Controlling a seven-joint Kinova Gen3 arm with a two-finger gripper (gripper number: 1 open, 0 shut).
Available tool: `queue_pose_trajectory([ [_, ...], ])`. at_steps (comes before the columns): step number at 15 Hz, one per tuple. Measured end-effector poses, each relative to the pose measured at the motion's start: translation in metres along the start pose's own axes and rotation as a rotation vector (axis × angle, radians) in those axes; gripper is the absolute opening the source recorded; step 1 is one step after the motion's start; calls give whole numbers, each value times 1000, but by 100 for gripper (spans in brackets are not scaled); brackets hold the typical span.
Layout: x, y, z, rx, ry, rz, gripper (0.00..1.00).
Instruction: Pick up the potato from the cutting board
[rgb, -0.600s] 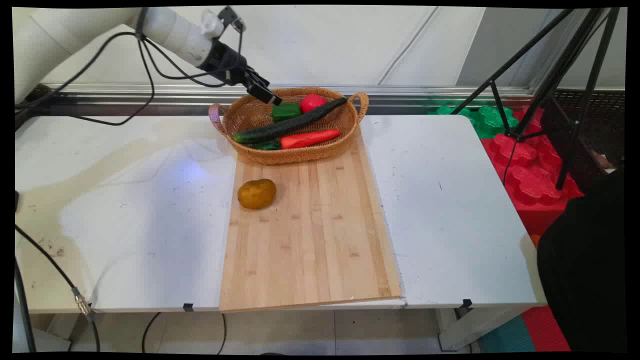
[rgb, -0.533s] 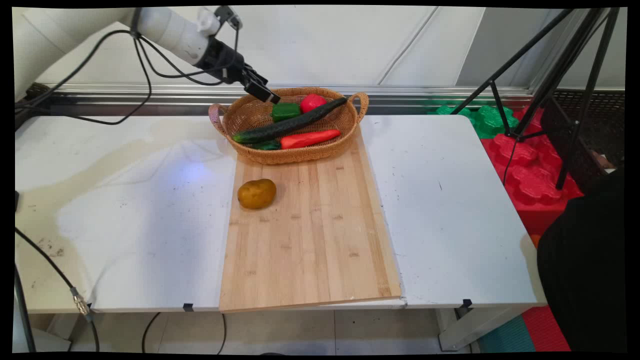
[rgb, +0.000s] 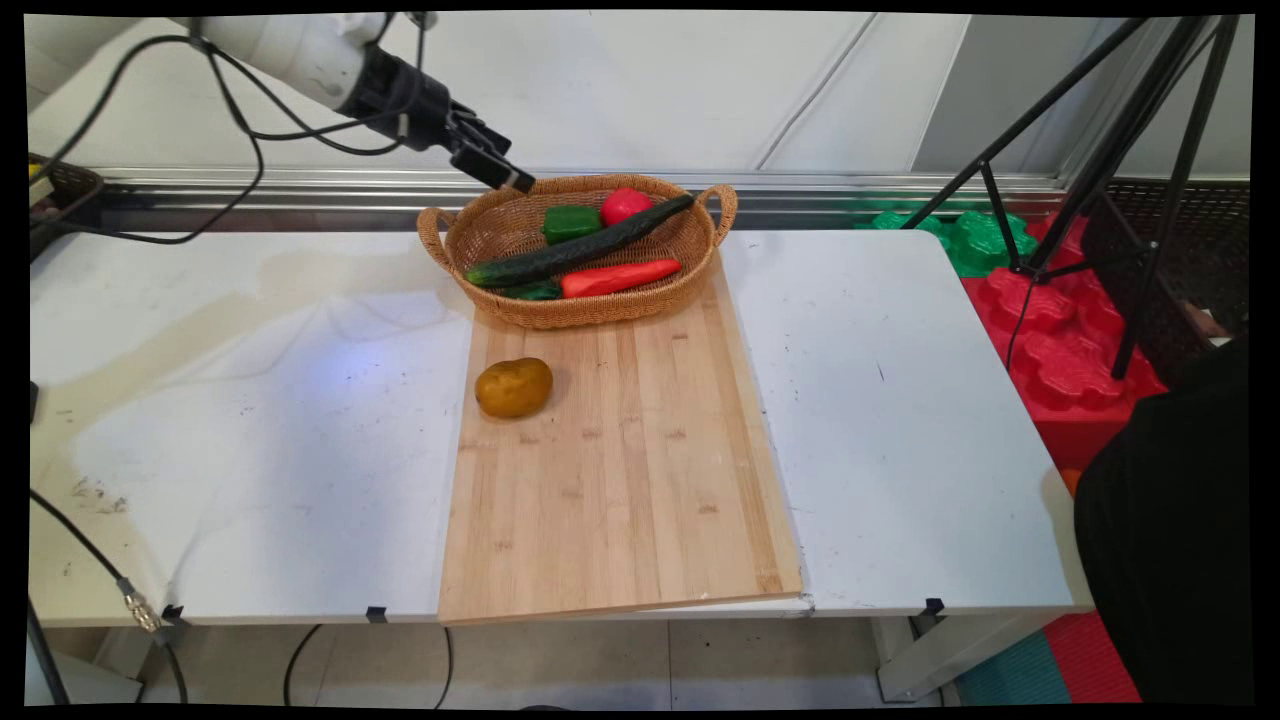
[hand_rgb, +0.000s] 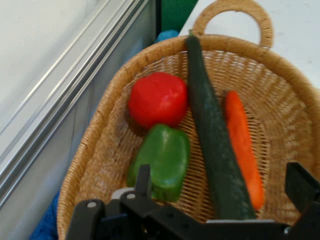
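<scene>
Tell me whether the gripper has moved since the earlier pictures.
Yes. In the main view the gripper has drawn back up and to the picture's left: it earlier overlapped the basket's far rim by the green pepper, and now hangs outside that rim, empty.

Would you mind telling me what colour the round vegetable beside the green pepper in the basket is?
Red. The tomato shows best in the hand view, touching the green pepper.

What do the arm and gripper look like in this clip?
A white, rounded arm link ends in a black wrist and a black two-finger gripper. Thin black cables loop loosely from the arm. In the hand view, the gripper shows black linkage bars and flat black fingers. No lettering is visible.
</scene>
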Motion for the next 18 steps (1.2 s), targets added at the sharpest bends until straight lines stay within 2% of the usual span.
queue_pose_trajectory([
  [4, -4, 16, -29, -9, 3, 16, 100],
  [10, -17, 51, -66, -49, -18, 54, 100],
  [15, -31, 73, -74, -71, -49, 79, 100],
  [18, -42, 89, -70, -81, -84, 75, 100],
])
